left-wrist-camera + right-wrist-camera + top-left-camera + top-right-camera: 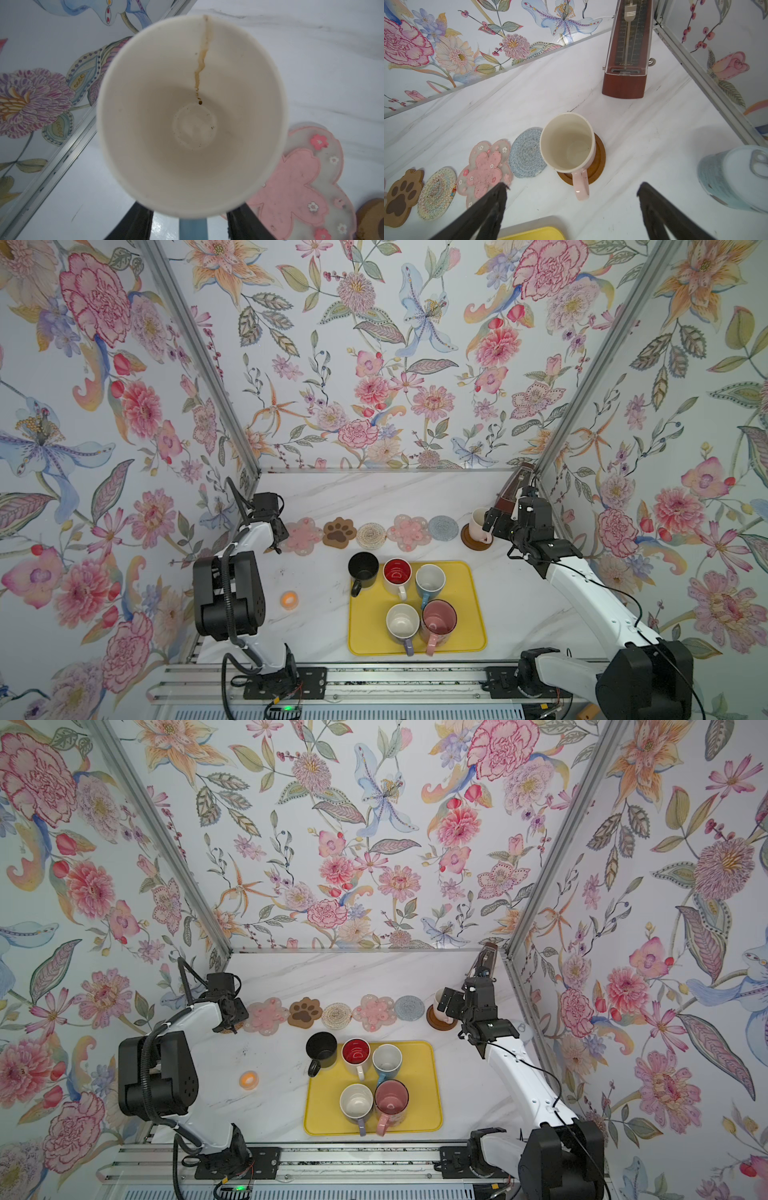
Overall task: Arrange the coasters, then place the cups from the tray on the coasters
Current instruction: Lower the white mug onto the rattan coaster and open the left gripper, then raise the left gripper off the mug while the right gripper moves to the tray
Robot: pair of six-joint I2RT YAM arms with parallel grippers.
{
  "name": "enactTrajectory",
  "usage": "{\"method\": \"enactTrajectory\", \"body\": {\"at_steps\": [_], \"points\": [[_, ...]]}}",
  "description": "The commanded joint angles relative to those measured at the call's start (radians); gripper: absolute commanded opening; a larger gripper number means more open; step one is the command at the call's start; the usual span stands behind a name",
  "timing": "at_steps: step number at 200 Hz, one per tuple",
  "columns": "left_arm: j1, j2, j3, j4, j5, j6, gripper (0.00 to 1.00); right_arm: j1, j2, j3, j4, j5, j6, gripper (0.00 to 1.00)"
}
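Left hand (190, 216) open astride a set-down cup's blue handle (193, 228); 5 cups wait at the tray (469, 614).

Its jaws flank the handle without touching; that cup (191, 116) stands at the row's left end; right hand (572, 186) gapes empty before the pink-handled cup (566, 145) on the dark brown disc (600, 160); tray lies lower centre, below the row; black cup (363, 568), handle pointing lower left, looks nearest the left hand; counted: 7 cups, 6 coasters visible, 5 of them bare, 1 tray.

Small brand word on the metronome (626, 52) face, too blurred to read, scale numerals likewise illegible
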Motion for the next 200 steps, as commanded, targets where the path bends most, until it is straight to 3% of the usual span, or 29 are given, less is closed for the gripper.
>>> {"method": "enactTrajectory", "body": {"at_steps": [1, 22, 54, 88, 123, 167, 200], "points": [[0.009, -0.053, 0.011, 0.002, 0.001, -0.013, 0.71, -0.004, 0.017, 0.030, -0.023, -0.007, -0.004, 0.99], [0.009, -0.100, -0.004, 0.009, -0.006, -0.012, 0.86, -0.004, 0.018, 0.032, -0.027, -0.008, -0.003, 0.99], [0.009, -0.220, -0.021, 0.011, -0.003, 0.000, 0.99, -0.004, 0.023, 0.033, -0.032, -0.012, 0.004, 0.99], [0.009, -0.402, -0.095, 0.098, 0.068, 0.033, 0.99, -0.003, 0.031, 0.036, -0.048, -0.013, 0.010, 0.99], [-0.012, -0.568, -0.188, 0.206, 0.244, 0.036, 0.99, 0.004, 0.046, 0.053, -0.079, -0.023, 0.020, 0.99], [-0.198, -0.653, -0.278, 0.251, 0.224, 0.086, 0.99, 0.083, 0.026, 0.068, -0.211, 0.002, 0.063, 0.99], [-0.313, -0.641, -0.318, 0.303, 0.198, 0.092, 0.99, 0.248, -0.038, 0.063, -0.370, 0.085, 0.173, 0.99]]}}
